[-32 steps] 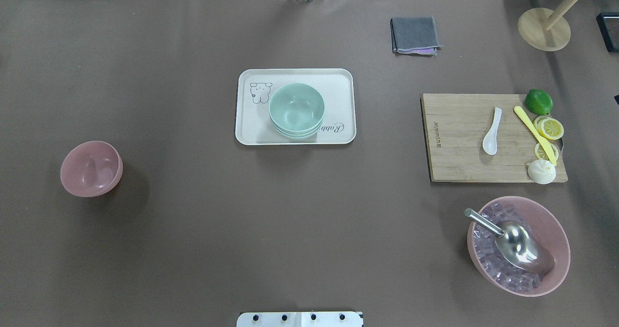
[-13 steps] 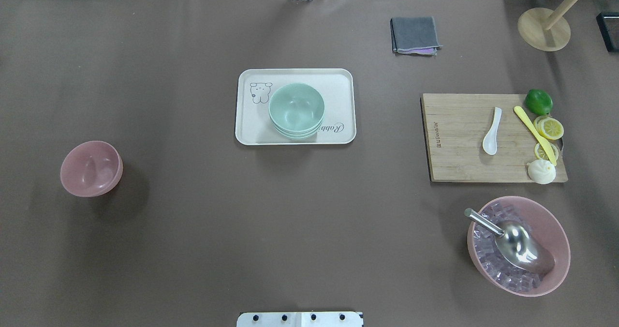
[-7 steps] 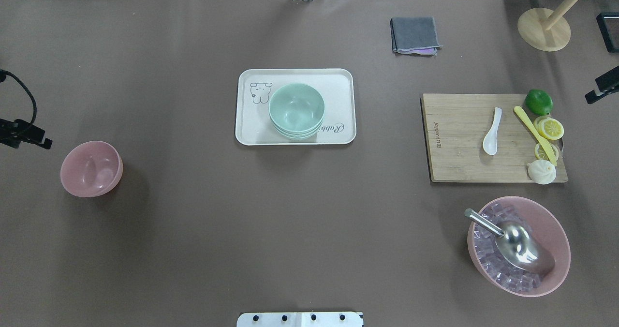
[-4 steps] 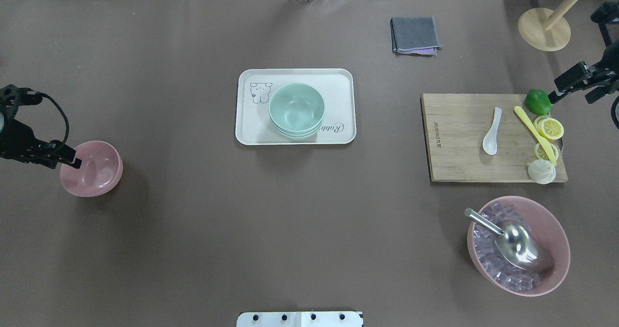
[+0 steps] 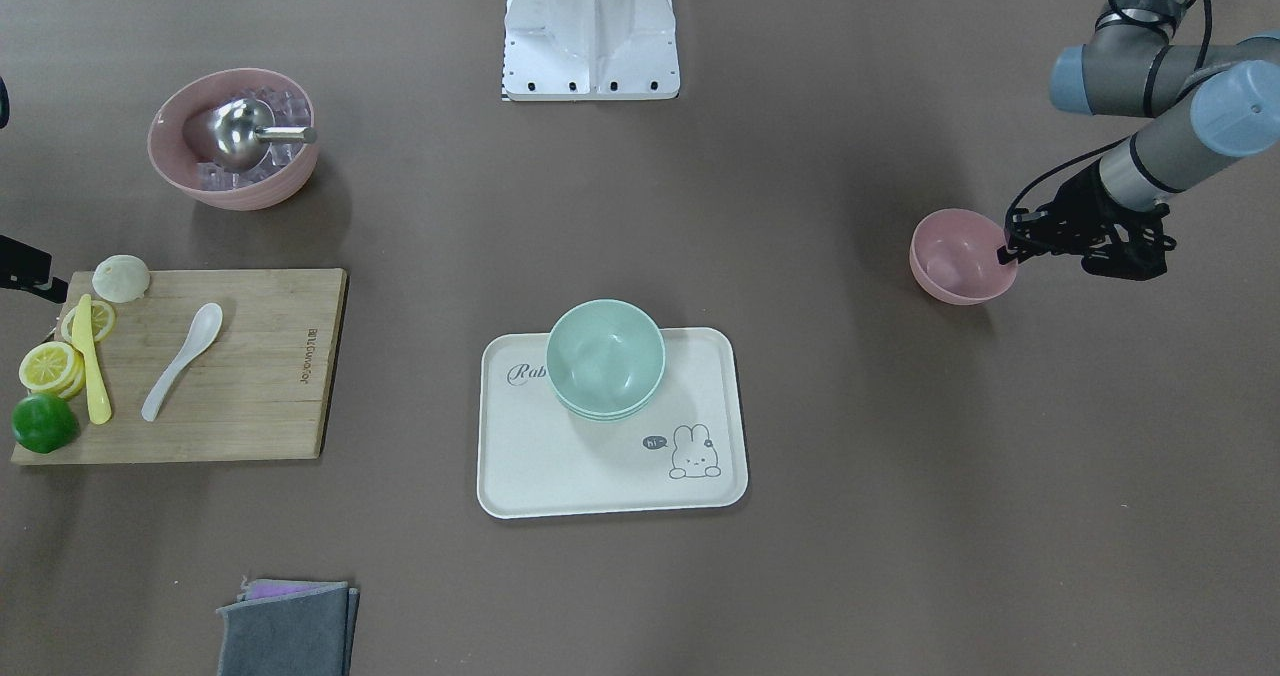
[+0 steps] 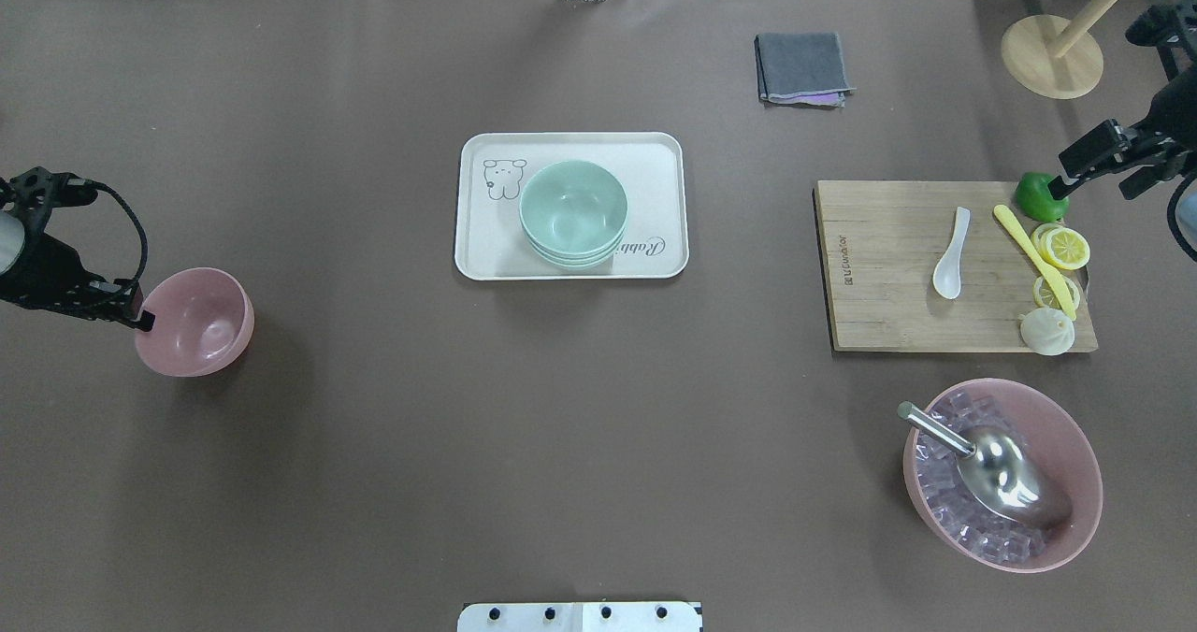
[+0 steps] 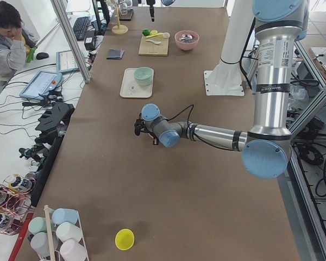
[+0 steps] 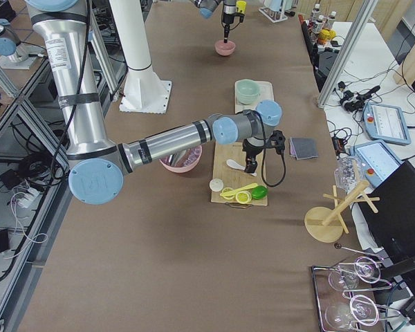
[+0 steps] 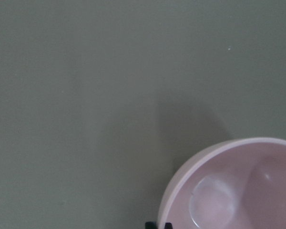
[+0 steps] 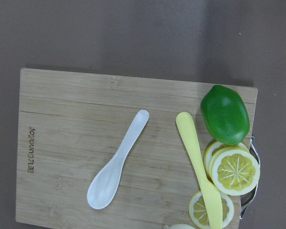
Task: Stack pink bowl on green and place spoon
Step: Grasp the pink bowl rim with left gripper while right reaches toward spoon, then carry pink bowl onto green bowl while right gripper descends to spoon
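Overhead view. The left gripper [image 6: 142,319] stood at the left edge of the frame, at the outer rim of the pink bowl [image 6: 196,323]. In the left wrist view its fingertips [image 9: 150,224] showed at the bottom edge, close together with the bowl's rim between them, the jaws closed on that rim. The bowl was upright and well apart from the stacked green bowls [image 6: 572,211], which sat on the cream tray [image 6: 655,160] at the upper centre. The white spoon [image 6: 950,256] lay flat on the wooden cutting board [image 6: 879,314] at the right, beside a yellow knife [image 6: 1033,258] and lemon slices [image 6: 1064,249]. The right gripper [image 6: 1059,185] hung over the lime [image 10: 225,114] at the board's upper right corner. Its jaws were open.
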Robot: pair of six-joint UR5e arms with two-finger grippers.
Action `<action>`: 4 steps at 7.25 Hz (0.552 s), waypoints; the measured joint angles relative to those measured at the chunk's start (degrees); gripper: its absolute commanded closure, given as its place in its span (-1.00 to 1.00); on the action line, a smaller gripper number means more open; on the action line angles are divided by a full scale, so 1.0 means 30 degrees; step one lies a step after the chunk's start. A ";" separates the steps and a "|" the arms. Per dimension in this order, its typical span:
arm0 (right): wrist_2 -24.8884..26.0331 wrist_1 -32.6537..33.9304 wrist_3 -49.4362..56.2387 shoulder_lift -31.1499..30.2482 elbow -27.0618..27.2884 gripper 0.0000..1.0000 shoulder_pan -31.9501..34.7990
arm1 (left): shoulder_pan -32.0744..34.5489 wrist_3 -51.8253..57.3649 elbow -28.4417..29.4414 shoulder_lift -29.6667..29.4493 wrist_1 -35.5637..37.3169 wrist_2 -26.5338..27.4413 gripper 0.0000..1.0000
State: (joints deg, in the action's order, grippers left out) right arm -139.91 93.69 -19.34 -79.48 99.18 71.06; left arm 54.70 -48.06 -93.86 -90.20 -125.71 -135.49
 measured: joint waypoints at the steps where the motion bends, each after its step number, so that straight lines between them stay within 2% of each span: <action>1: 0.0284 0.0000 -0.0088 0.0233 -0.0025 -1.00 -0.0164 | -0.0007 -0.0082 -0.0114 -0.0552 0.0105 -0.0049 1.00; 2: 0.0968 -0.0059 -0.0535 0.0600 -0.0071 -1.00 -0.0650 | -0.0035 -0.0841 -0.0465 -0.1574 0.0855 -0.0231 1.00; 4: 0.2458 -0.1682 -0.2996 0.1278 -0.0896 -1.00 -0.2162 | -0.0242 -0.4019 -0.1512 -0.5480 0.5378 -0.0624 1.00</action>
State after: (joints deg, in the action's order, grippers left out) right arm -132.53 88.65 -28.32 -75.64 96.49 64.57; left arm 53.98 -60.12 -98.40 -106.64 -109.57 -137.36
